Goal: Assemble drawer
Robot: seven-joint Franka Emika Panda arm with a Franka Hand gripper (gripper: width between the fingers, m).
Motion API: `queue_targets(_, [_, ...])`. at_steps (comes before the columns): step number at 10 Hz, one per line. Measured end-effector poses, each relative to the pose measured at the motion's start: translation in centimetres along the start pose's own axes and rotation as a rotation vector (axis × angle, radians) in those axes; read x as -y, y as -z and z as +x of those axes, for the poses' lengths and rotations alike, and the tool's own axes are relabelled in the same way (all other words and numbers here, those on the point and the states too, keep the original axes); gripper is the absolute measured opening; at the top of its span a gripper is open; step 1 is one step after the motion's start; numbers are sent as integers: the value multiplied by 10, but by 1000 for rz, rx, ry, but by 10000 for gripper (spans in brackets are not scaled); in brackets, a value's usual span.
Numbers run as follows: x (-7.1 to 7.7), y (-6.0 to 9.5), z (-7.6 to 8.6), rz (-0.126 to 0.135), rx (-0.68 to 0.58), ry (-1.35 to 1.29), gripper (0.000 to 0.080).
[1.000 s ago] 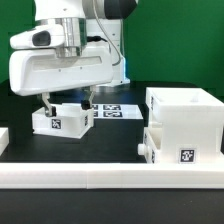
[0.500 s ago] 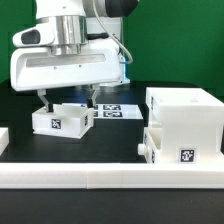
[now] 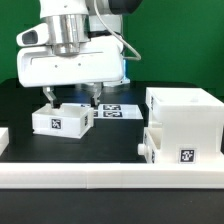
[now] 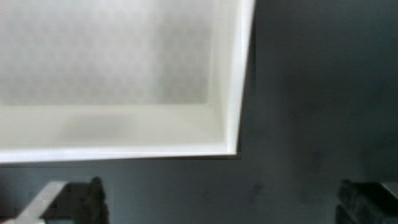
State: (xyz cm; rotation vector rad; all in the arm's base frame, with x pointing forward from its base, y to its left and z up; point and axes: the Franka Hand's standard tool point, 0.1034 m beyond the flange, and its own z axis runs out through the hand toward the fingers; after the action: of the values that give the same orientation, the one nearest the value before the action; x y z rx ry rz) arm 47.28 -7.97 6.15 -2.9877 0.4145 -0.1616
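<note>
A small shallow white tray [image 3: 62, 119] with a square tag on its front stands on the black table at the exterior view's left. My gripper [image 3: 68, 98] hangs just above and behind it, jaws wide open and empty. In the wrist view the tray's hollow inside [image 4: 116, 70] and one corner show, and the gripper [image 4: 222, 205] holds nothing; its dark fingertips [image 4: 68, 200] stand over bare black table. The large white box-like casing [image 3: 186, 112] stands at the exterior view's right, with a second tagged tray [image 3: 180, 150] low at its front.
The marker board [image 3: 117, 111] lies flat on the table behind the small tray, between it and the casing. A long low white border rail [image 3: 110, 178] runs along the front edge. A white piece shows at the far left edge [image 3: 4, 137].
The arm has shifted a little toward the exterior view's right. The jaws stay open. The tray and casing have not moved.
</note>
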Motion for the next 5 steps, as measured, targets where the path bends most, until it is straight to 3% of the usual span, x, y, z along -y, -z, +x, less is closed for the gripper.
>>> queue_targets(1, [1, -1, -2, 3, 1, -43, 649])
queue_targets(5, [-3, -19, -37, -12, 24, -39, 649])
